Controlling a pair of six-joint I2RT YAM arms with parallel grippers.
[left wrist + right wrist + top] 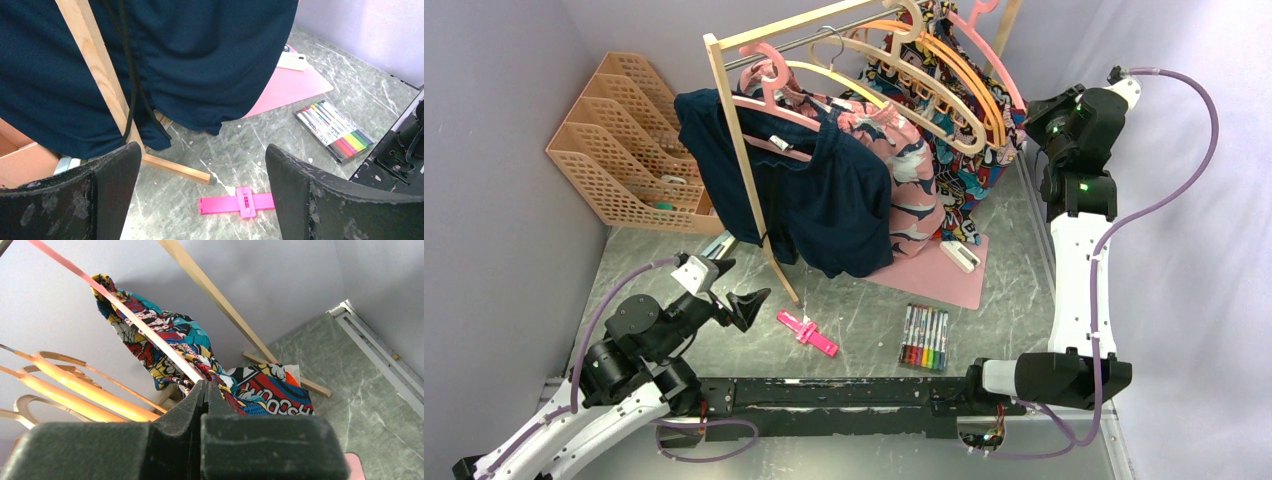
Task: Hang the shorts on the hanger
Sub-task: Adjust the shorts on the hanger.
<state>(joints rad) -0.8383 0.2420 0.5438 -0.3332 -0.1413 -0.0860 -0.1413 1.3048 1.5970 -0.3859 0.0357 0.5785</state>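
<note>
The comic-print shorts (175, 340) hang draped over the thin pale-pink bar of the hanger (100, 287). In the top view the shorts (969, 190) hang at the right end of the rack, under the pink hanger (1002, 62). My right gripper (205, 384) is raised to the rack (1027, 125). Its jaws are pressed together at the end of the bar. My left gripper (742, 292) hovers well above the table, wide open (202, 150), with nothing between its fingers.
A wooden rack post (744, 170) carries a navy garment (824, 200), a pink patterned garment (909, 175) and orange and cream hangers (924, 70). On the table lie a pink clip (240, 202), a marker pack (334, 130) and a pink mat (944, 275). Orange file trays (619, 140) stand back left.
</note>
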